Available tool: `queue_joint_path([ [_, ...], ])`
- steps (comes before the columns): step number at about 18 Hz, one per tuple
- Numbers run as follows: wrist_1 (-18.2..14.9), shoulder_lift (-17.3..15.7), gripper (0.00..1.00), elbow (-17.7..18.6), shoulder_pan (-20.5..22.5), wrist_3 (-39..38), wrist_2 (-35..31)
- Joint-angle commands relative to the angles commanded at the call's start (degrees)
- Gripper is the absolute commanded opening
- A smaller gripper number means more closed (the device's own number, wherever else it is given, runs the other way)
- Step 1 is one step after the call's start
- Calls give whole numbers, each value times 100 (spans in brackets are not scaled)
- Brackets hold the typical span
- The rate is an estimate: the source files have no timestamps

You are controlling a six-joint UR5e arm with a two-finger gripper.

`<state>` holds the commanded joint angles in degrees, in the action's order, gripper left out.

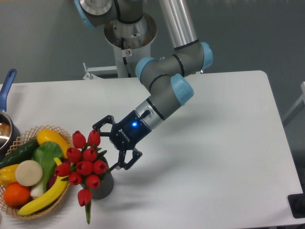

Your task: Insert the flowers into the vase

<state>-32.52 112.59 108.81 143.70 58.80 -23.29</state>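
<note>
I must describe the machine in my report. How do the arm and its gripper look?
The arm is built of silver-grey metal tubes with rounded grey joints, each closed by a light blue cap. Its wrist ends in a black section with small white lettering and a blue light. The gripper is black, with two jointed fingers.
</note>
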Motion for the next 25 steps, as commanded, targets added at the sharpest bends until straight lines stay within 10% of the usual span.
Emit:
queue_joint_path([
  [14, -26, -343, 100, 88, 1713, 61, -157],
  [25, -70, -580, 100, 79, 1829, 1178, -4506],
])
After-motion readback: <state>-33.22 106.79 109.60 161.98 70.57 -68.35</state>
